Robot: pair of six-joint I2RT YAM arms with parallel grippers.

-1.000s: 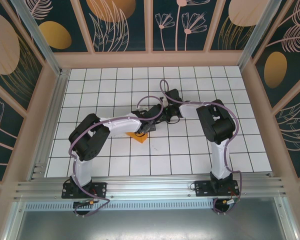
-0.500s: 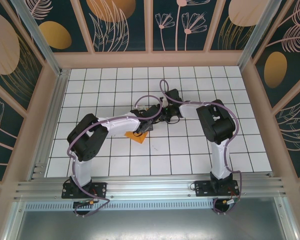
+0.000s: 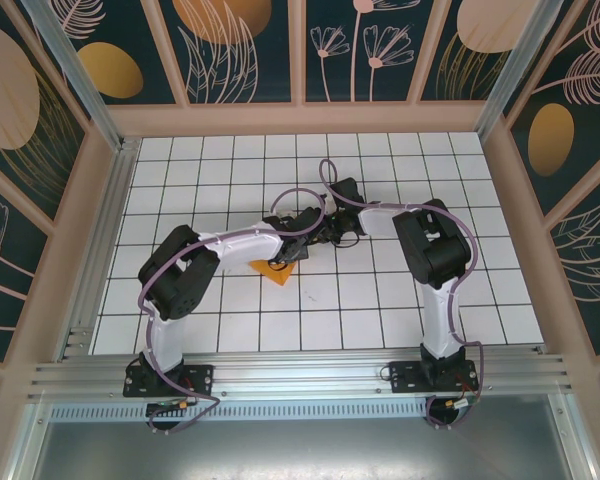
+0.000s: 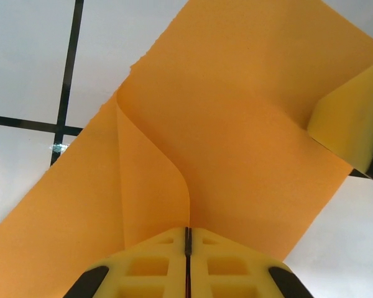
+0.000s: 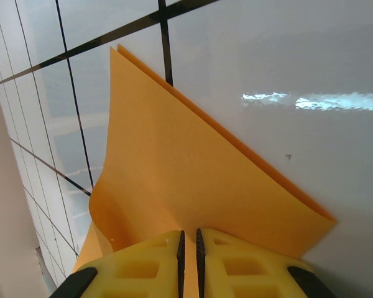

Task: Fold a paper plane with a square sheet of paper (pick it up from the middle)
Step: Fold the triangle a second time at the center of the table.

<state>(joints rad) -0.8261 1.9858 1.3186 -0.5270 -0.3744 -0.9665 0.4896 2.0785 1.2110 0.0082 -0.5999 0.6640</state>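
Observation:
The square sheet of paper (image 3: 273,270) is orange and lies folded on the white tiled floor, mostly hidden under the two arms in the top view. My left gripper (image 3: 299,247) is shut on a raised fold of the paper (image 4: 236,124), its yellow fingertips (image 4: 155,254) pressed together at the crease (image 4: 188,231). From the opposite side, my right gripper (image 3: 325,237) is pinched shut on the doubled paper (image 5: 174,174), a thin orange strip between its pads (image 5: 189,242). One yellow right finger (image 4: 351,124) rests against the paper in the left wrist view.
White tiles with dark grout lines (image 3: 380,290) cover the floor around the paper. Wooden walls (image 3: 300,118) and an aluminium rail (image 3: 300,372) enclose the work area. Purple cables (image 3: 330,185) loop above both wrists.
The left arm and the visible corner of the paper shifted very slightly. Both grippers stay shut on the paper.

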